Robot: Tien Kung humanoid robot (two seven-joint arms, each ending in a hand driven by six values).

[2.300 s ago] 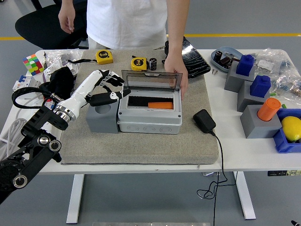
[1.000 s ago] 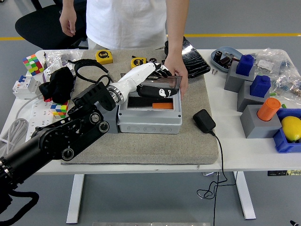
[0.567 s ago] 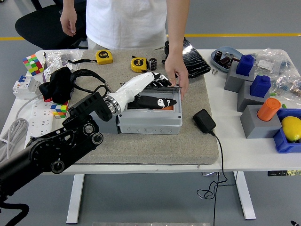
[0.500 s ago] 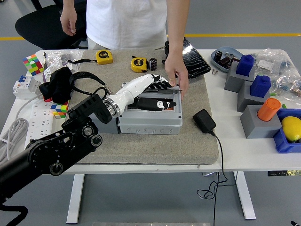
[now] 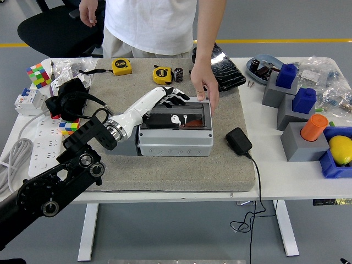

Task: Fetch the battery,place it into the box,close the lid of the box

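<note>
The grey box stands in the middle of the beige mat. Its dark see-through lid lies flat down on it. The orange battery shows faintly through the lid, inside the box at the right. My left hand is moving left over the lid's far left part, with fingers spread along the back edge and the thumb on top, grasping nothing. A person's hand touches the box's far right corner. My right hand is out of view.
Behind the box lie two yellow tape measures and a small black cylinder. A black adapter with its cable sits right of the box. Grey and blue blocks, an orange cylinder and a lemon crowd the right side.
My left hand swept from the box's left side over the upright lid and pushed it down flat. The person's hand stayed at the far right corner.
</note>
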